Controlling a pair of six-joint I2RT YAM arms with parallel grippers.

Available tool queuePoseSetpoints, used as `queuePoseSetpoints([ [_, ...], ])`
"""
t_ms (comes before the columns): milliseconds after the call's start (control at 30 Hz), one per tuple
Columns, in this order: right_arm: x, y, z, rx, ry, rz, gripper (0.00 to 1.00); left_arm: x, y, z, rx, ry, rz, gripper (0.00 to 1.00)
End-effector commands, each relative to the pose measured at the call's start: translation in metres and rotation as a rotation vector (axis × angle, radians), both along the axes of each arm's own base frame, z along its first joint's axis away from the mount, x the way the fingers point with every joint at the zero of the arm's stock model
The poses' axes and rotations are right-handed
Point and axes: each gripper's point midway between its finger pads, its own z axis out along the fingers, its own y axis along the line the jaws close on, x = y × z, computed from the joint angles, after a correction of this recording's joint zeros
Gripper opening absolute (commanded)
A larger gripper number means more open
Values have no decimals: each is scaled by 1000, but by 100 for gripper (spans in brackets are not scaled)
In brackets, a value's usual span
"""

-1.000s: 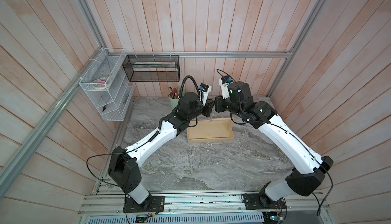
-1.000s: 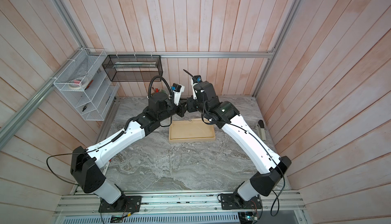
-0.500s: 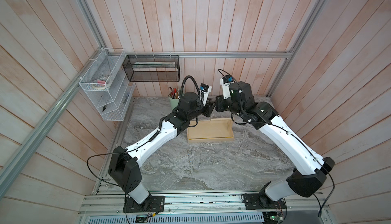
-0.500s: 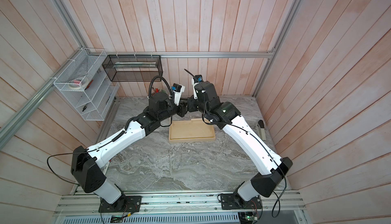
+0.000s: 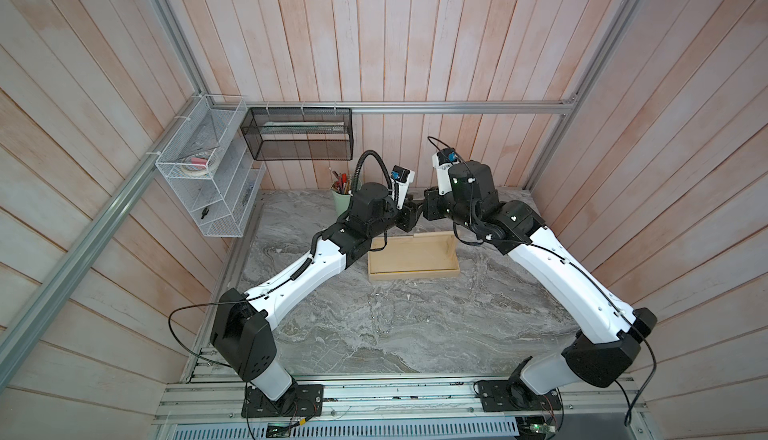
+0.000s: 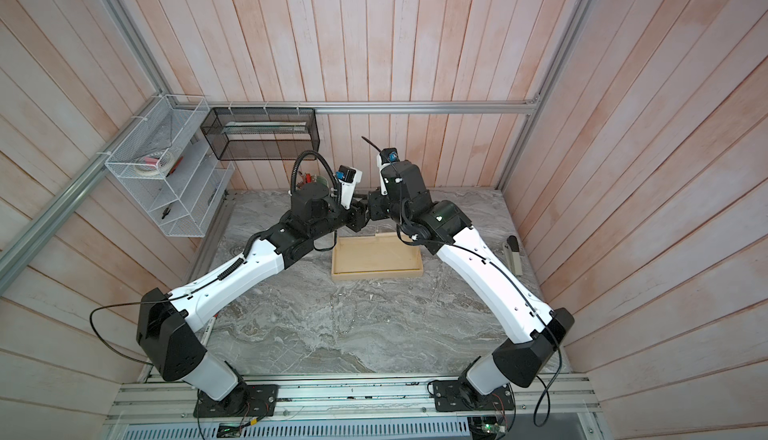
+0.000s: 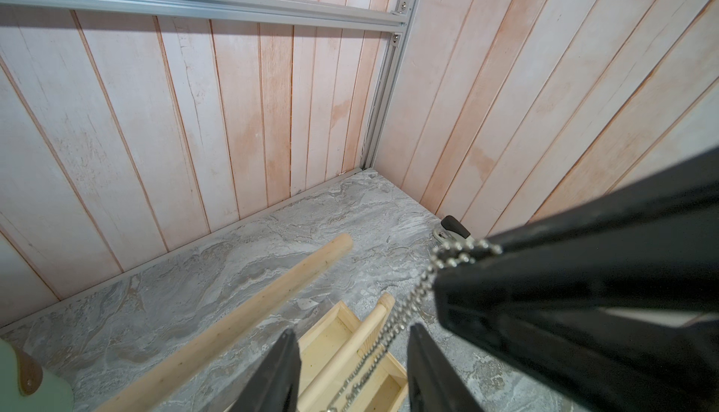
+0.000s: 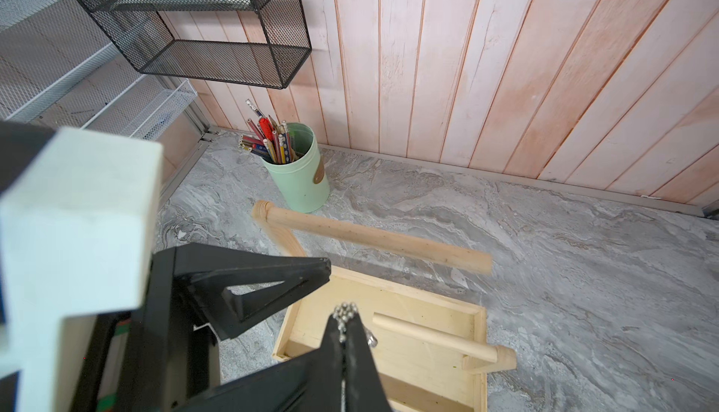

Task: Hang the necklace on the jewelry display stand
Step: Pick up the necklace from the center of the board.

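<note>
Above stand (image 5: 415, 276) | right gripper (image 8: 344, 312) pinched necklace (image 7: 404, 309) top; chain hung toward tray (image 8: 482, 351) near lower bar (image 8: 432, 338), contact unclear | left gripper (image 7: 352, 330) jaws apart, chain between, ungripped | step judged: hands still, left opened to take chain | next: spread loop, lower over upper bar (image 8: 373, 240) end.

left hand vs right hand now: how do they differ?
The left hand has its jaws apart; the right hand is shut. The right hand pinches the necklace bunched at its tips; the left hand grips nothing, and the necklace only hangs down between its fingers. Shared: both are black, with tips close together above the stand.
</note>
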Motion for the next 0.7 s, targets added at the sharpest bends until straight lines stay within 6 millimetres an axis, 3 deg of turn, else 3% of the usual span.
queuePoseSetpoints([
  [0, 1, -6, 6, -1, -27, -19, 0, -7, 4, 7, -4, -19, -3, 48],
  [667, -3, -6, 10, 19, -34, -10, 0, 5, 6, 9, 15, -37, 49, 47],
])
